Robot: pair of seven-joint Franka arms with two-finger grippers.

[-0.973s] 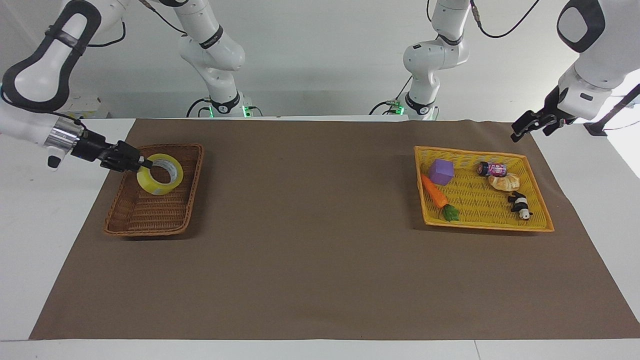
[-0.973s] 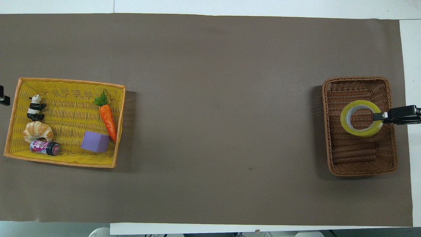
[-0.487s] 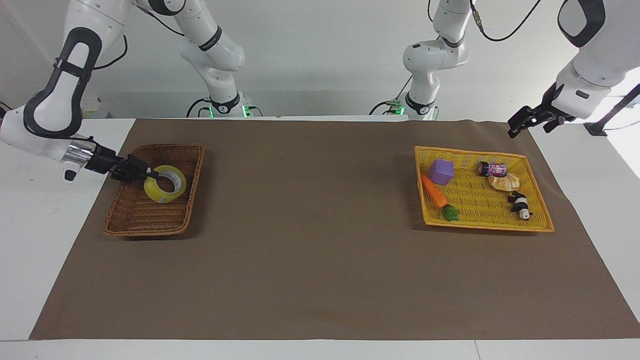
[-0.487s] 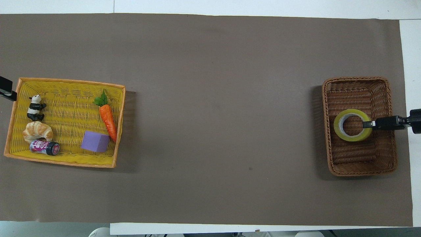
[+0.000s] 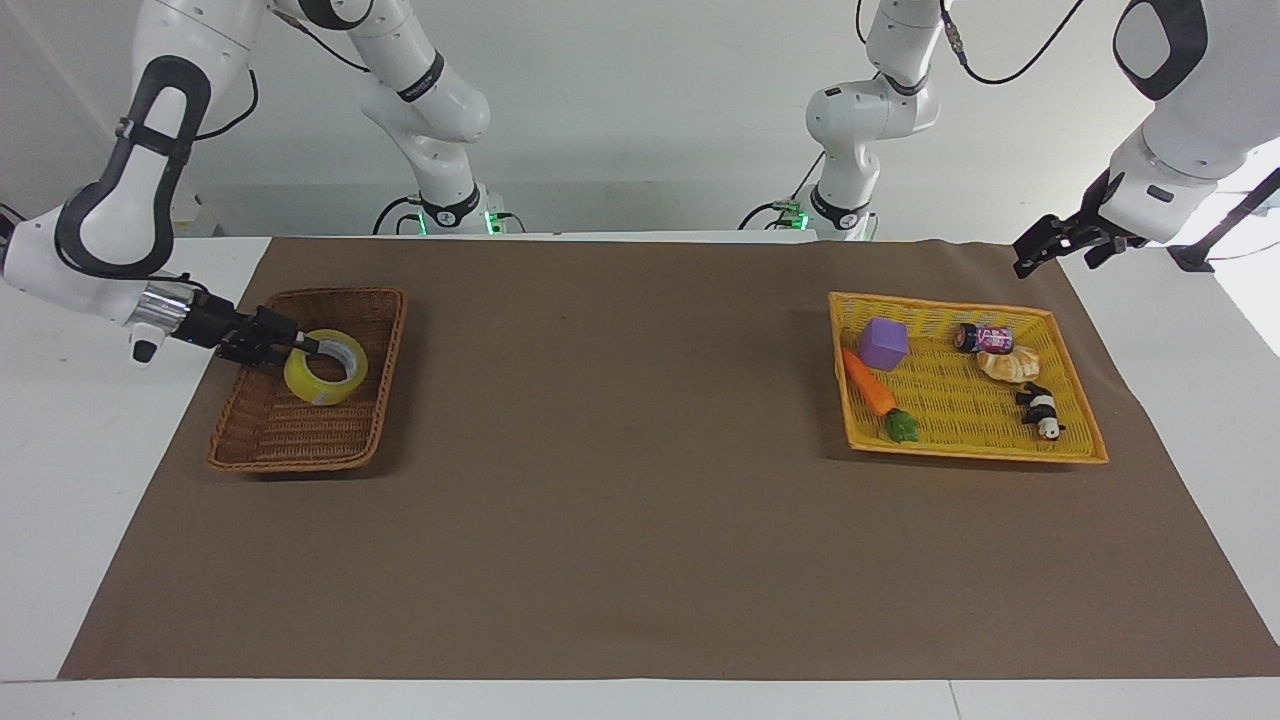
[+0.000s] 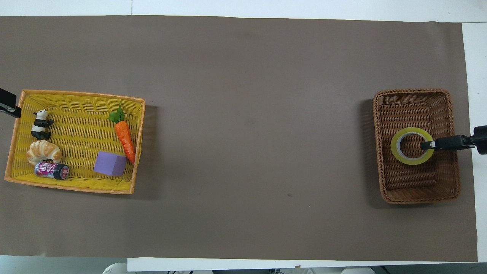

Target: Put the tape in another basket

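Observation:
The yellow tape [image 5: 322, 388] lies low inside the dark-brown wicker basket [image 5: 296, 462] at the right arm's end of the table. My right gripper [image 5: 306, 346] reaches in over the basket's rim and is opening at the roll's wall, one finger inside the ring. In the overhead view the tape [image 6: 412, 160] sits mid-basket [image 6: 418, 200] with the right gripper [image 6: 428, 145] on its edge. My left gripper [image 5: 1034, 256] waits in the air beside the yellow tray's corner, holding nothing; it shows at the overhead view's edge [image 6: 7, 105].
A flat yellow-orange tray basket [image 5: 975, 452] at the left arm's end holds a purple cube [image 5: 882, 343], a carrot [image 5: 868, 384], a small can [image 5: 985, 337], a croissant [image 5: 1010, 364] and a panda figure [image 5: 1040, 410]. Brown paper [image 5: 620, 480] covers the table.
My right gripper has lowered the tape from above the basket down into it and shifted it slightly. The left arm moved in a little towards the yellow tray.

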